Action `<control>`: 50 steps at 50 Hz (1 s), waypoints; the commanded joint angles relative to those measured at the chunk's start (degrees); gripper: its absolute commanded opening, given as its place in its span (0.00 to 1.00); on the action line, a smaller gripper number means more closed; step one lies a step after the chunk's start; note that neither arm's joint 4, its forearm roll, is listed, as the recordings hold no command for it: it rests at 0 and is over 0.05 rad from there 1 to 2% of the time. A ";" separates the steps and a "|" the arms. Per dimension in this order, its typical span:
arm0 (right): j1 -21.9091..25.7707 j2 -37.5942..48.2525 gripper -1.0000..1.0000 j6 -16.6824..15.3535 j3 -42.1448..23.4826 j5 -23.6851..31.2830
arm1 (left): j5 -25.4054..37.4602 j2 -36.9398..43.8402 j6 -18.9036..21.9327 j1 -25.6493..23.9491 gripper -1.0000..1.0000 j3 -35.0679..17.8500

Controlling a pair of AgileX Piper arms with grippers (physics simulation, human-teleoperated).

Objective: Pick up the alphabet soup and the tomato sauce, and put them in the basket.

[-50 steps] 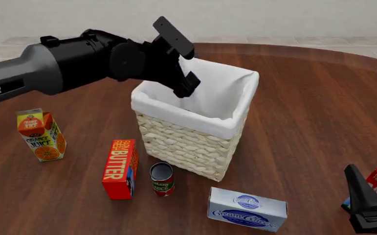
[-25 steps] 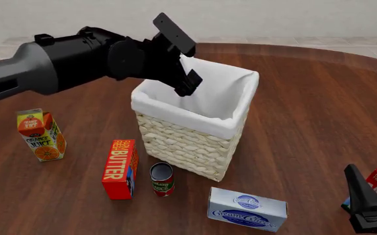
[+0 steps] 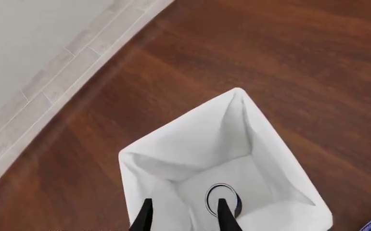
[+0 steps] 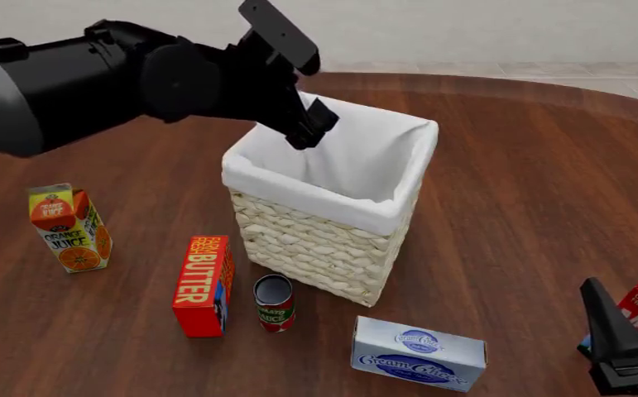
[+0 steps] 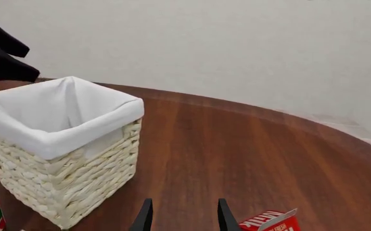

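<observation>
Both jaws stand open, holding nothing. Left gripper (image 4: 309, 124) hangs over the basket (image 4: 321, 231) mid-frame, soup (image 3: 223, 199) inside. Go next to the tomato sauce (image 4: 275, 303) below, slowly.

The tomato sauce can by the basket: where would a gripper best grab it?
Probably from above, closing on the round sides just below the rim. The tomato sauce stands upright, its top clear, but the butter box and basket crowd it, so the fingers fit best front and back.
</observation>
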 commanded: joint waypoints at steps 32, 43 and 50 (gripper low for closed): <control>0.08 -0.10 1.00 -1.18 -0.02 -0.28 | 5.55 -11.51 -2.00 -3.25 1.00 5.30; 0.16 -0.54 1.00 -1.36 0.03 0.10 | 6.98 -14.04 -3.11 -4.95 1.00 7.12; 0.32 -0.56 1.00 -1.34 0.03 0.06 | 7.88 -15.23 -4.02 -6.38 1.00 7.67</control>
